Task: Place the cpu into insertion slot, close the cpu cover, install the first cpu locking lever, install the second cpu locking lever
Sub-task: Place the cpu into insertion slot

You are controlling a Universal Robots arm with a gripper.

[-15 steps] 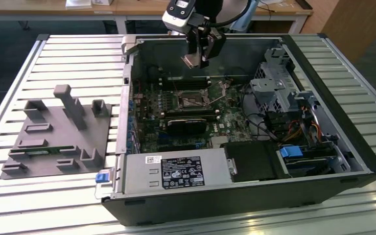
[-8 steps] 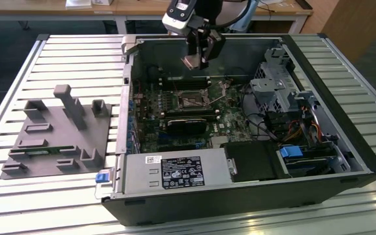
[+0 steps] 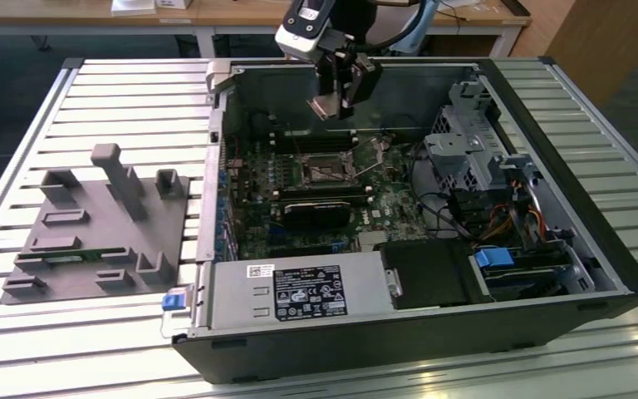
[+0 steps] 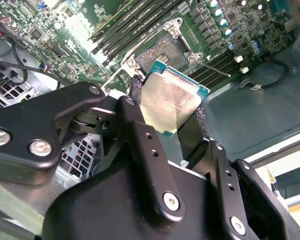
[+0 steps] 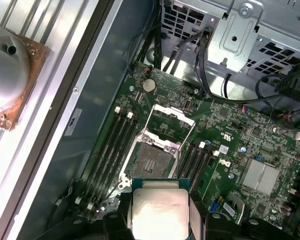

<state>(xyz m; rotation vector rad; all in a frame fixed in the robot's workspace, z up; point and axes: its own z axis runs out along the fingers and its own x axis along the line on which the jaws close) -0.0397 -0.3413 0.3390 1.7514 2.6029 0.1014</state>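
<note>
My gripper (image 3: 338,106) hangs above the open computer case, shut on the cpu (image 3: 325,108). The cpu is a flat square chip with a pale metal top; both wrist views show it (image 4: 170,97) (image 5: 157,210) pinched at two opposite edges by the black fingers (image 4: 135,92). Below it on the green motherboard lies the insertion slot (image 5: 151,161) (image 4: 162,50) (image 3: 325,172), bare and dark. The cpu cover (image 5: 171,122), a thin silvery frame, is flipped open beyond the slot. A thin locking lever (image 4: 212,67) stands loose beside the socket.
Long black memory slots (image 5: 112,145) flank the socket on both sides. A drive cage (image 3: 463,150) with cables fills the case on the exterior view's right, and a power supply (image 3: 296,291) sits at the front. A grey fixture tray (image 3: 97,224) lies on the slatted table.
</note>
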